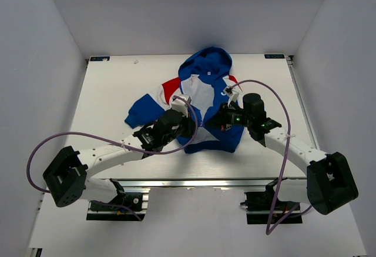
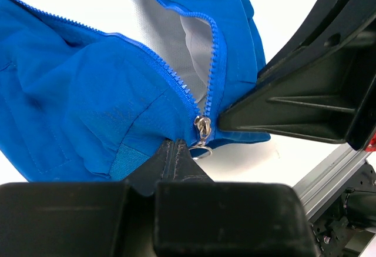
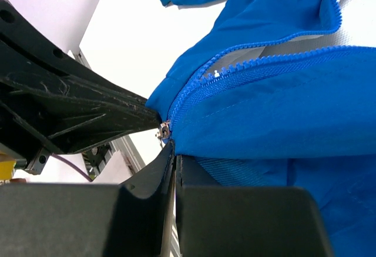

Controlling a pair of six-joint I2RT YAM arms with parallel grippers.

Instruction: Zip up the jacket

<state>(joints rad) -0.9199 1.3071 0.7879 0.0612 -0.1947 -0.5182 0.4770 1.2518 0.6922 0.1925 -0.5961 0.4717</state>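
Blue nylon with red shoulders and a white lining: the jacket (image 1: 205, 63) lies front-up at the middle of the table (image 1: 117, 92), hood away from the arms and hem towards them. The front is open for nearly its whole length.

Step in hand: start of the closure. The zip slider (image 2: 202, 127) sits at the very bottom of the hem with both rows of teeth seated in it, and its pull ring (image 2: 201, 152) hangs free.

Left pincer (image 2: 175, 151): fingers pressed together, tips touching the hem just left of the slider. Right pincer (image 3: 172, 154): likewise pressed together, tips at the hem on the other side of the slider. Whether either has cloth caught between its fingers cannot be told.

Next move, in my judgement: one pincer must anchor the hem, the other must release and take the ring or slider, then draw it towards the hood. The ring is small and calls for a precise pinch.

Count: one jacket, one slider, one ring, two tooth rows, two pincers.
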